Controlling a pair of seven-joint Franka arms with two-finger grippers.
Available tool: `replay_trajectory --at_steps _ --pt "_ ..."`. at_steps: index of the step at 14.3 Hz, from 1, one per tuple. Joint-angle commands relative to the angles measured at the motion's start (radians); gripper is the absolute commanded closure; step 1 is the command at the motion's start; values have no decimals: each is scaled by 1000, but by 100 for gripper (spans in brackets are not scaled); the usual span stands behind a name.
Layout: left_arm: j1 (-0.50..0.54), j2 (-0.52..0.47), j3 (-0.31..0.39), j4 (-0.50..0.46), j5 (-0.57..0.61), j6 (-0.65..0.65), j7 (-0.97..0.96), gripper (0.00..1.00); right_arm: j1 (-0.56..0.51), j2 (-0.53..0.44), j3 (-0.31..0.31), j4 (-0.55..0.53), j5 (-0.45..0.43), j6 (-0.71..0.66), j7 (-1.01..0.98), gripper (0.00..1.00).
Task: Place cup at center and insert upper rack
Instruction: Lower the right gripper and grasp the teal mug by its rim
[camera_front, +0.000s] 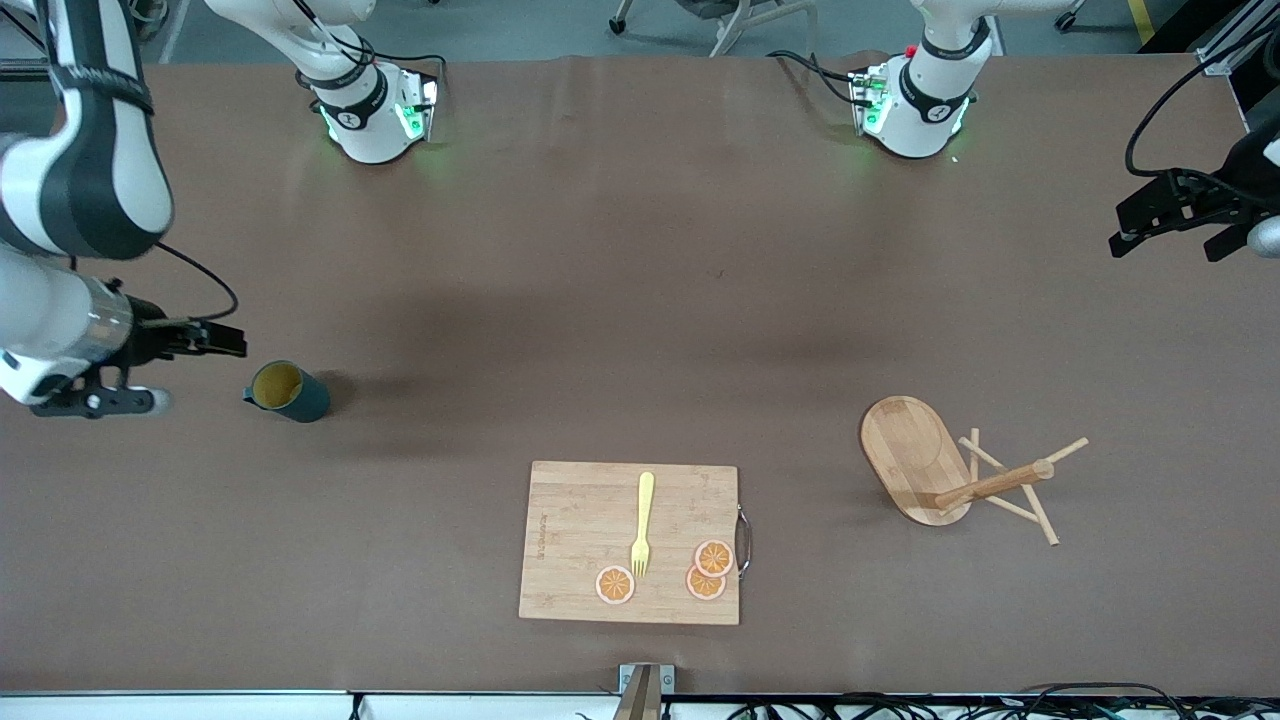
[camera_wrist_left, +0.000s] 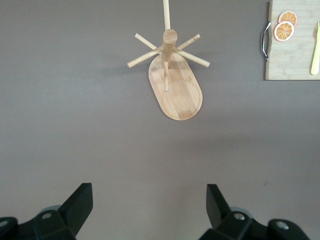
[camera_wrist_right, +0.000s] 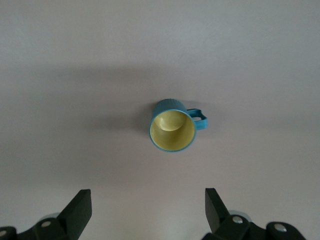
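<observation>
The cup (camera_front: 288, 391) is dark teal with a yellow inside and stands upright near the right arm's end of the table. In the right wrist view the cup (camera_wrist_right: 172, 131) shows from above with its handle to one side. My right gripper (camera_front: 215, 338) is open and empty in the air beside the cup, its fingers (camera_wrist_right: 80, 210) clear of it. The upper rack (camera_front: 912, 458), a wooden mug tree, stands upright toward the left arm's end, with its post (camera_front: 995, 483) and pegs above the table. It also shows in the left wrist view (camera_wrist_left: 176, 87). My left gripper (camera_front: 1170, 235) is open and empty, high over the table's end.
A rectangular bamboo cutting board (camera_front: 600, 520) lies at the table's middle near the front camera's edge, with a yellow fork (camera_front: 642, 523) and three orange slices (camera_front: 712, 558) on it. Its corner shows in the left wrist view (camera_wrist_left: 292, 60). Both arm bases stand along the table's opposite edge.
</observation>
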Motion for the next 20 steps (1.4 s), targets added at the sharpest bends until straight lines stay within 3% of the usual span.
replay_trajectory --at_steps 1,4,6,11,14,17,20 --pt "2 1 -6 10 5 -5 -2 0 2 28 0 -66 -6 84 4 0" --pt "1 1 -6 10 5 -5 -3 0 0 34 0 -210 -6 274 6 0" --pt "1 1 -6 10 5 -5 -3 0 3 68 0 -237 -6 341 6 0" --pt "1 1 -6 10 7 -5 -3 0 -1 138 1 -238 1 356 7 0" --pt "1 1 -6 10 7 -5 -3 0 14 154 1 -238 1 362 85 6" --pt "-1 3 -6 12 7 -3 -3 0 41 172 0 -238 -1 365 130 20" --pt "-4 3 -7 12 10 -5 -3 0 32 178 0 -238 -1 373 130 25"
